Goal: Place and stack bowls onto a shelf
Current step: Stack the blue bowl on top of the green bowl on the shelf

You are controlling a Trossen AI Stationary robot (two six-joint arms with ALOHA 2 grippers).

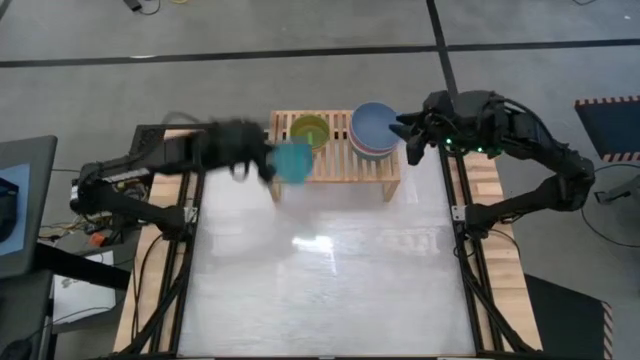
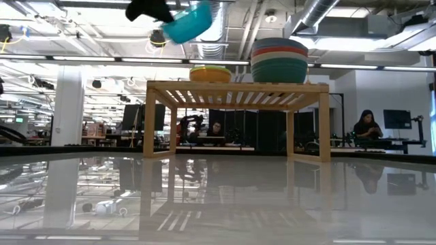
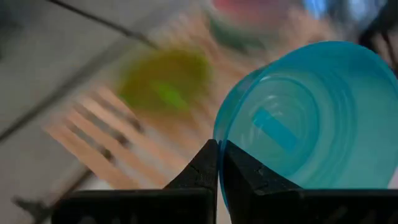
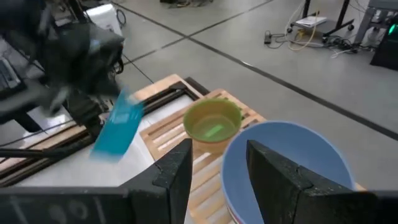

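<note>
a: where is the cyan bowl (image 1: 293, 161) relative to the shelf (image 1: 335, 160)?
b: in the air, tilted, over the shelf's left end and well above its slats. the left gripper (image 3: 219, 163) has its jaws pinched on the bowl's rim.
a: what sits on the shelf?
b: a lime bowl (image 1: 310, 129) nested in a yellow one on the left half, upright. at the right end, a stack of bowls (image 2: 279, 60) with the grey-blue bowl (image 4: 286, 163) on top.
a: right gripper (image 1: 409, 133)?
b: hovering over that stack's right edge, jaws spread, holding nothing.
a: desk (image 1: 330, 290)?
b: glossy white, shelf at its far edge.
</note>
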